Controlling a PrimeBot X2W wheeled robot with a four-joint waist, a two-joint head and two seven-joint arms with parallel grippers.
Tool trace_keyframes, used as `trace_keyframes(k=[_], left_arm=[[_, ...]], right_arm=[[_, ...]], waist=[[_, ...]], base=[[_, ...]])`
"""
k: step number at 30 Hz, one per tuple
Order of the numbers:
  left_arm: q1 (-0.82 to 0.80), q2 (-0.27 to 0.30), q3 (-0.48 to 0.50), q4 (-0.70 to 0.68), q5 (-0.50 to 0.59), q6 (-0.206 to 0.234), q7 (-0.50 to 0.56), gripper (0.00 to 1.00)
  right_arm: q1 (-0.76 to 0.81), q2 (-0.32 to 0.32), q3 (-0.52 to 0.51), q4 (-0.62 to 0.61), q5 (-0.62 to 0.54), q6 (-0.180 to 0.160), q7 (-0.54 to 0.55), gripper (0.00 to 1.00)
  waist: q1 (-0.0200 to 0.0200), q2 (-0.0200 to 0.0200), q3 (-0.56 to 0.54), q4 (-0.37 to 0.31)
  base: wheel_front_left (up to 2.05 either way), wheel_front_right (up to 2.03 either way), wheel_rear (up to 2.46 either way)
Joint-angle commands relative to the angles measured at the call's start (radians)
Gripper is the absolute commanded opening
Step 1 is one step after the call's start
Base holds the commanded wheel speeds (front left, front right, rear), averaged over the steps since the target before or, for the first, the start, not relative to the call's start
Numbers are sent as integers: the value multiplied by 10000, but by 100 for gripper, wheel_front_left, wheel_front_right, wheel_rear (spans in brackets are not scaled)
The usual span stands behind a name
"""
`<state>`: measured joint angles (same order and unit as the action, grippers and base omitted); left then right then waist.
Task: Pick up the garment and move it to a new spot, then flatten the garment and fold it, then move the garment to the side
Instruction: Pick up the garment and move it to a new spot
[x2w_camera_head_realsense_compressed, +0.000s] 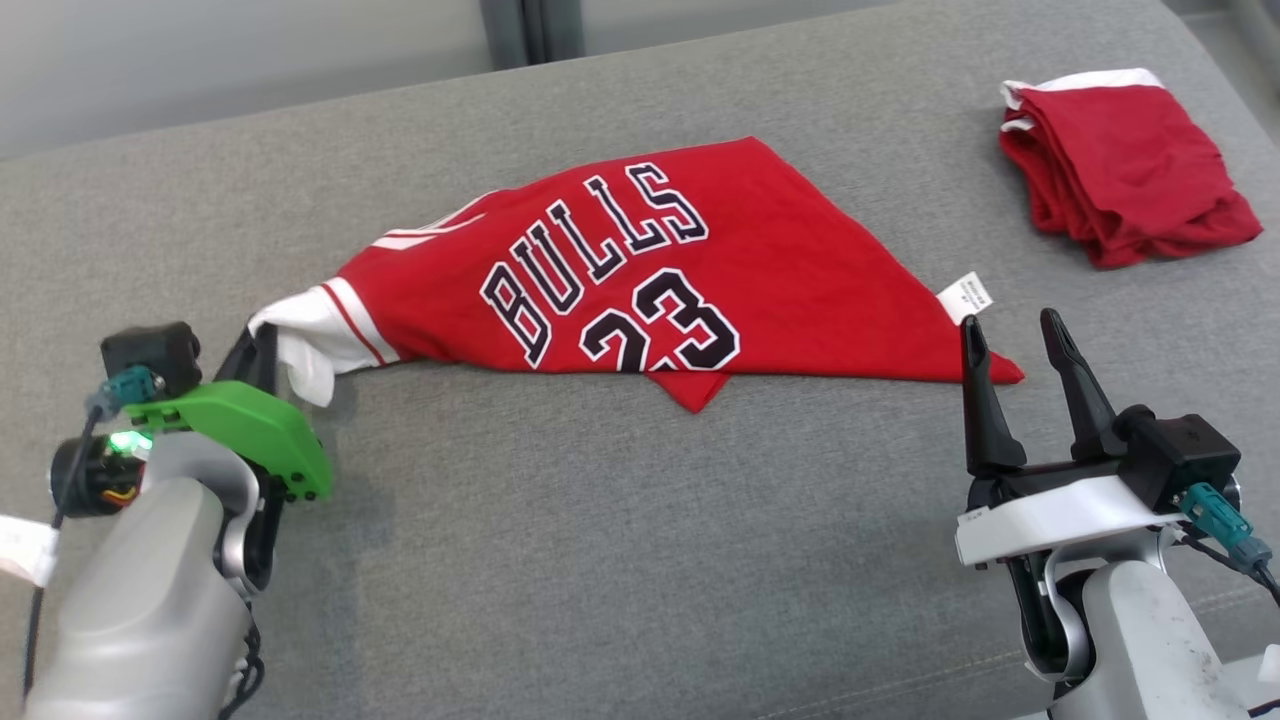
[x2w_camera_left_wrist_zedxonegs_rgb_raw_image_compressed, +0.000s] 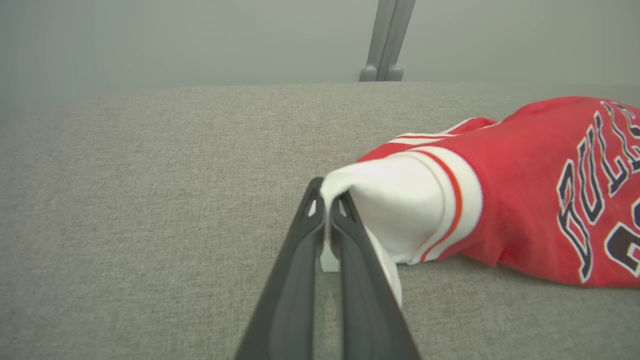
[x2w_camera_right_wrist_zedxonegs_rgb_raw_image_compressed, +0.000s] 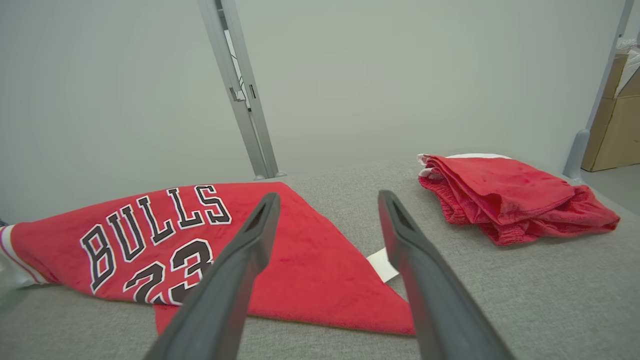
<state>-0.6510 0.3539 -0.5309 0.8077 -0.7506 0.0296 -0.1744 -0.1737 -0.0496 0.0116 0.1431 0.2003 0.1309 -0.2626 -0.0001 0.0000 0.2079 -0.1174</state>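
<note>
A red jersey (x2w_camera_head_realsense_compressed: 660, 270) with "BULLS 23" lettering lies partly folded across the grey surface (x2w_camera_head_realsense_compressed: 600, 560). Its white-trimmed end (x2w_camera_head_realsense_compressed: 300, 340) points left and lifts slightly off the surface. My left gripper (x2w_camera_head_realsense_compressed: 262, 350) is shut on that white edge; in the left wrist view the white cloth (x2w_camera_left_wrist_zedxonegs_rgb_raw_image_compressed: 395, 210) is pinched between the fingertips of the left gripper (x2w_camera_left_wrist_zedxonegs_rgb_raw_image_compressed: 327, 197). My right gripper (x2w_camera_head_realsense_compressed: 1012, 335) stands open just at the jersey's right corner, near its white tag (x2w_camera_head_realsense_compressed: 965, 297). From the right wrist, the jersey (x2w_camera_right_wrist_zedxonegs_rgb_raw_image_compressed: 165, 240) lies beyond the open right gripper (x2w_camera_right_wrist_zedxonegs_rgb_raw_image_compressed: 327, 200).
A second red garment (x2w_camera_head_realsense_compressed: 1120, 165) with white trim lies bunched at the far right of the surface, also in the right wrist view (x2w_camera_right_wrist_zedxonegs_rgb_raw_image_compressed: 505, 197). A grey post (x2w_camera_right_wrist_zedxonegs_rgb_raw_image_compressed: 240, 95) stands behind the surface. Cardboard boxes (x2w_camera_right_wrist_zedxonegs_rgb_raw_image_compressed: 617, 120) sit off to the right.
</note>
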Motion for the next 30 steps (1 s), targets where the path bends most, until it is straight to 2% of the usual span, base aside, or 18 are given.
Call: trace_keyframes(k=[1, 6, 10, 17, 23, 30], left_arm=[[168, -79, 61, 116, -122, -67, -196, 100], [458, -483, 61, 508, -55, -202, -708, 100], [495, -543, 184, 305, 324, -283, -900, 100], [1367, -531, 1062, -1437, 1275, -229, -905, 100], [2979, -897, 1983, -2930, 1867, -279, -899, 100], [5108, -1602, 3227, -4672, 2724, -183, -898, 100]], right_arm=[[-159, -16, -10, 18, -61, -2, -30, 100], [-218, -16, 23, 95, -183, -4, -30, 100], [-221, -17, -41, 121, -306, -4, -31, 100], [2, -16, -231, 326, -653, -4, -31, 100], [294, -16, -383, 533, -907, -4, -29, 100], [766, -20, -153, 796, -918, -4, -31, 100]], waist=[[1, 0, 171, 222], [1, 0, 148, 461], [1, 0, -34, 681], [1, 0, -763, 1117], [1, 0, -1393, 1392], [1, 0, -1799, 1580]], base=[[0, 0, 0], [0, 0, 0], [0, 0, 0], [0, 0, 0], [0, 0, 0], [0, 0, 0]])
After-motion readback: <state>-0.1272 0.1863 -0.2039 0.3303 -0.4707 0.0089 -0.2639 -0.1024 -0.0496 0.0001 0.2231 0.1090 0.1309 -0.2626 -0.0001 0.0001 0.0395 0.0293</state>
